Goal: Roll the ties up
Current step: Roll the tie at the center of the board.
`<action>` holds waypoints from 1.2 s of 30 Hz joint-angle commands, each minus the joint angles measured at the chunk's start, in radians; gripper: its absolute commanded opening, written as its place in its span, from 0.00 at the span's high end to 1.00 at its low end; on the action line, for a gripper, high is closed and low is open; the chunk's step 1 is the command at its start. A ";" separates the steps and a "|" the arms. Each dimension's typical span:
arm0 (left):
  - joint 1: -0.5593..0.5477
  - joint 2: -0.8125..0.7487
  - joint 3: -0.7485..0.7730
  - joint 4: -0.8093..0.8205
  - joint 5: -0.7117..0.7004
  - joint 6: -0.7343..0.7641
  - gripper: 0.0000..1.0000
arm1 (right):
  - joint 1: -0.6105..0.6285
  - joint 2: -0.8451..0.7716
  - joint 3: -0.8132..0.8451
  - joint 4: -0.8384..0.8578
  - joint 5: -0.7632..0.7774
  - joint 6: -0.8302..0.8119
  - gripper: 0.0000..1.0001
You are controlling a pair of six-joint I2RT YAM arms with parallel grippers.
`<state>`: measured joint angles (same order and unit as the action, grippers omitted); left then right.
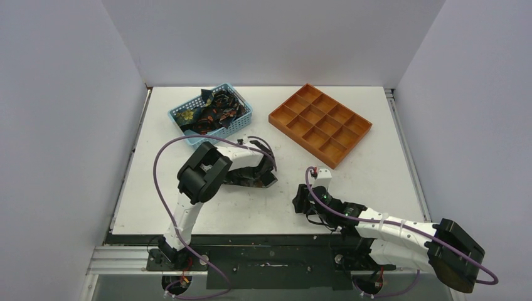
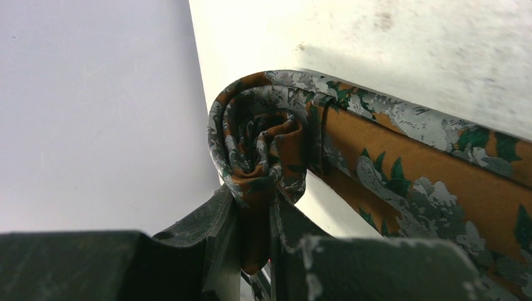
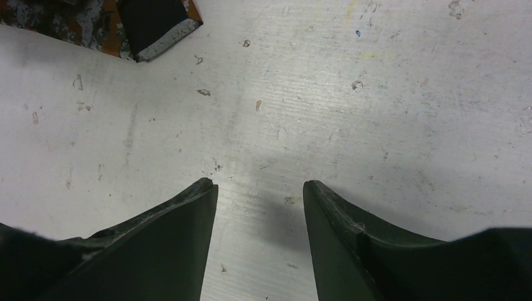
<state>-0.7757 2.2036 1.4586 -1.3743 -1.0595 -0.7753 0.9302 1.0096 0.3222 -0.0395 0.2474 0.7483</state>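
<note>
One tie [image 2: 263,147] gripped; others [image 1: 216,110] in basket [image 1: 229,130].

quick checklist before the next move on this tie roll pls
1. left gripper shut on the roll's core: ok
2. tie coil tight: not ok, it is loose and bunched
3. tie fully rolled: not ok, a length trails loose
4. right gripper open and empty: ok
5. loose length free of twists: cannot tell
6. orange tray has free compartments: ok
</note>
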 commanded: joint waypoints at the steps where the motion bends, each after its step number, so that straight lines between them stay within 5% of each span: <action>1: 0.019 -0.039 0.000 0.002 -0.047 0.009 1.00 | -0.002 0.010 -0.002 0.032 0.019 0.009 0.46; 10: -0.002 0.099 0.049 0.081 -0.027 0.044 0.89 | -0.001 -0.005 0.003 0.007 0.024 0.010 0.46; 14: -0.012 0.095 0.040 0.149 0.034 0.090 0.74 | -0.002 -0.011 0.006 -0.002 0.033 0.008 0.46; 23: -0.017 -0.055 -0.062 0.326 0.239 0.158 0.38 | -0.002 0.009 0.025 0.007 0.035 0.009 0.45; 36: 0.000 -0.321 -0.078 0.374 0.428 0.225 0.23 | -0.007 0.004 0.063 -0.015 0.055 -0.011 0.41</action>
<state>-0.7837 1.9827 1.3746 -1.0546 -0.7208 -0.5667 0.9298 1.0172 0.3332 -0.0631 0.2661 0.7475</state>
